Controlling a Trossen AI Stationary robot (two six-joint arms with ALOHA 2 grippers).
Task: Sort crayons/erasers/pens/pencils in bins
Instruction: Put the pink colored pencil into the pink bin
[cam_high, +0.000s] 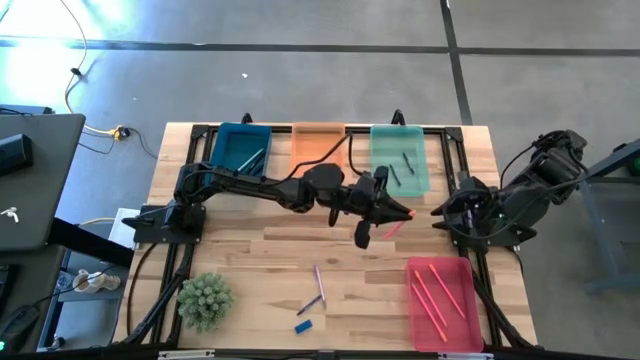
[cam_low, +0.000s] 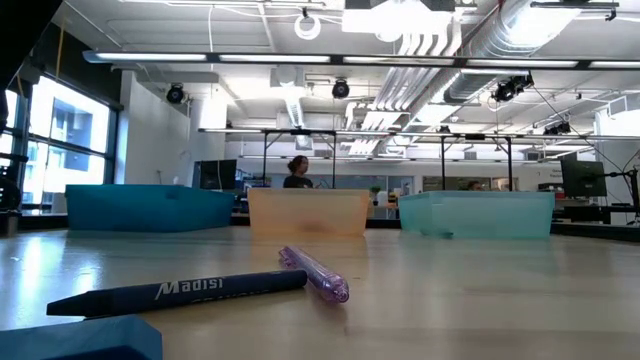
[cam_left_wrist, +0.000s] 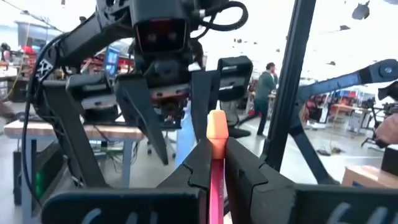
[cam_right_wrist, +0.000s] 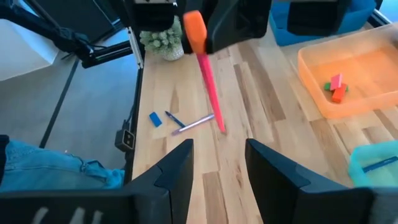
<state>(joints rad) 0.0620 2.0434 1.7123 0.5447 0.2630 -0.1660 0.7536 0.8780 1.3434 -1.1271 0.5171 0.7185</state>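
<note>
My left gripper (cam_high: 388, 210) reaches out over the middle of the table and is shut on a pink pencil (cam_high: 397, 222) with an orange end (cam_right_wrist: 194, 30). Facing it from the right, my right gripper (cam_high: 440, 212) stands open with nothing between its fingers (cam_right_wrist: 180, 168). The blue bin (cam_high: 240, 148), orange bin (cam_high: 318, 150) and teal bin (cam_high: 400, 160) stand along the far edge. The pink-red bin (cam_high: 440, 300) at the near right holds pencils. Small erasers (cam_right_wrist: 336, 87) lie in the orange bin. A blue eraser (cam_high: 303, 325), a dark pen (cam_low: 180, 290) and a purple pen (cam_high: 318, 280) lie on the table. My left gripper pinches the pencil between its two fingers (cam_left_wrist: 199, 158), close behind the orange end (cam_left_wrist: 216, 127), which sticks out past the fingertips. The pink shaft (cam_left_wrist: 216, 186) runs back between the fingers. The pencil is lifted clear of the table, its pointed end (cam_right_wrist: 221, 127) slanting downward.
A small green plant (cam_high: 205, 300) stands at the near left. Black frame rails (cam_high: 460, 170) run around the table's edges. Bare wood (cam_high: 260, 250) lies between the bins and the loose pens. A person (cam_low: 298, 172) shows in the room beyond the table.
</note>
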